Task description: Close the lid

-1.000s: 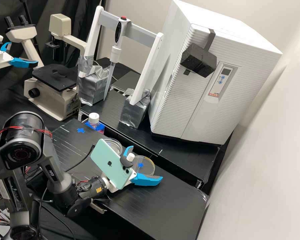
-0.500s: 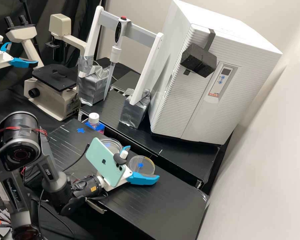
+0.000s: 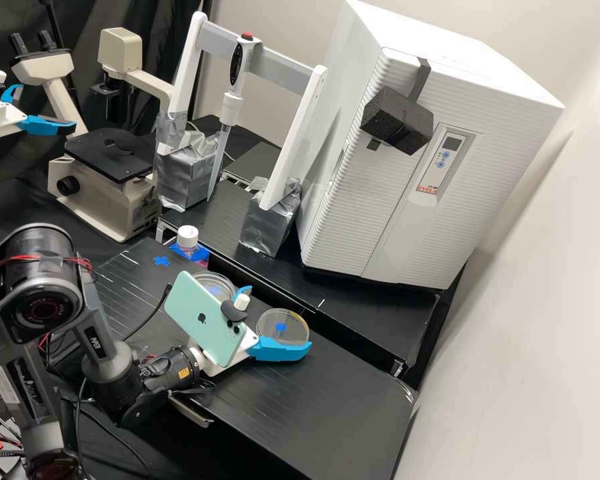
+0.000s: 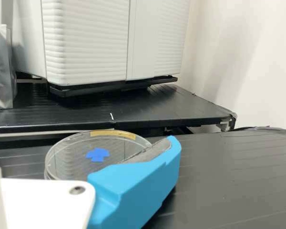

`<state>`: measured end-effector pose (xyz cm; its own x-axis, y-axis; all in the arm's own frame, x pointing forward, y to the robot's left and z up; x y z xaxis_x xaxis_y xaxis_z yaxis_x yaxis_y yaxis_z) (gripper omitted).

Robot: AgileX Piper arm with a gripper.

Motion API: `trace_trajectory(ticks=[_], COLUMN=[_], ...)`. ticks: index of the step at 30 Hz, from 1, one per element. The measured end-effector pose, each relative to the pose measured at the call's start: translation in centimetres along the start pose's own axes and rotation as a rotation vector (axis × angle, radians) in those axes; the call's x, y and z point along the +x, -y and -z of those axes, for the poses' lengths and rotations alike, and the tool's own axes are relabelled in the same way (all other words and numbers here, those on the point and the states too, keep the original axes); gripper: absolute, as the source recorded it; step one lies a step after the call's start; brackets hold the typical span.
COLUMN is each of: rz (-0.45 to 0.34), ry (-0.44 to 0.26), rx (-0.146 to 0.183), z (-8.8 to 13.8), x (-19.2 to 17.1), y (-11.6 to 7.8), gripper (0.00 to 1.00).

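In the high view the gripper has its two blue fingers well apart on either side of a round clear lid bearing a blue mark and yellow tape. The wrist view has the same lid, with the gripper spread around it; one blue finger overlaps its near side. Whether that finger touches the lid, and whether a dish base is under it, I cannot tell. To the left, partly behind the phone on the wrist, is another clear round dish.
A pink-liquid bottle stands behind the bench. Farther back, on a raised black shelf, are a white incubator, taped blocks and a pipette stand. A microscope is at the back left.
The gripper has moved left and slightly back, its fingers staying apart. The marked lid has shifted slightly backward in the high view, and its outline is less covered by the gripper.
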<state>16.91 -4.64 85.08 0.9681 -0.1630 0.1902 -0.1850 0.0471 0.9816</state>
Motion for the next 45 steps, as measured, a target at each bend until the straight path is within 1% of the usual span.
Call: trace_trajectory(ticks=[4, 11, 14, 16, 27, 34, 37, 40, 43, 45], rz=[0.010, 0.034, 0.036, 0.036, 0.031, 0.037, 0.034, 0.006, -0.018, -0.032], ry=[0.003, -0.015, -0.012, -0.012, -0.004, -0.014, -0.014, -0.007, 0.037, 0.034], rx=[-0.004, -0.026, -0.026, -0.033, -0.035, -0.045, -0.031, -0.012, 0.016, 0.037], z=[-0.2, -0.6, -0.7, -0.7, -1.2, -1.2, -1.4, -1.5, -1.7, -1.2], x=[0.0, 0.5, 0.6, 0.7, 1.2, 1.2, 1.2, 1.1, 0.7, 0.5], y=[0.0, -0.3, -0.3, -0.3, -0.6, -0.8, -1.1, -1.6, -2.3, -2.7], gripper=[1.00, 1.00, 1.00, 1.00, 1.00, 1.00, 1.00, 1.00, 1.00, 1.00])
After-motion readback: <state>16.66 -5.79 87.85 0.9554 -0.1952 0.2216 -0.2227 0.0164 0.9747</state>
